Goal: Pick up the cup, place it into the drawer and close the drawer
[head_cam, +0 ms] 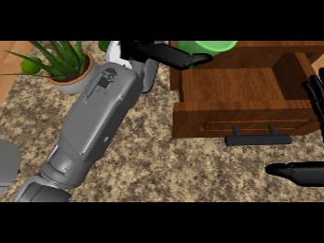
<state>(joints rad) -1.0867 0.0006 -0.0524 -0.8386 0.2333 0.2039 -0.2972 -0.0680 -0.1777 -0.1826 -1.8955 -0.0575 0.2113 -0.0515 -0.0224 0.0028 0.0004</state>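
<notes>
One head view shows the whole moment, looking steeply down on a speckled beige granite counter (164,166). At about one o'clock of the picture stands a brown wooden drawer unit (262,50) with its drawer (242,102) pulled out toward the lower edge; the drawer's inside is a bare wooden floor, and a dark bar handle (258,139) sticks out from its front panel.

At twelve o'clock, a bright green cup (210,46) appears at the back of the drawer, at its rear left corner; only its rounded lower part shows below the top band. The left hand (166,55), black, at the end of a long grey forearm (94,123) that runs up from seven o'clock, reaches to the cup. Its fingers point right and curl against the cup's left side, one fingertip touching the green wall; whether the cup rests on anything I cannot tell.

At three o'clock, the right hand (323,114) stands by the right edge with straight fingers pointing up, spread wide, thumb jutting left at about four o'clock, holding nothing, just beside the drawer's right wall.

At ten o'clock, a spiky green plant in a grey round pot (70,71) stands on the counter, left of the forearm.
</notes>
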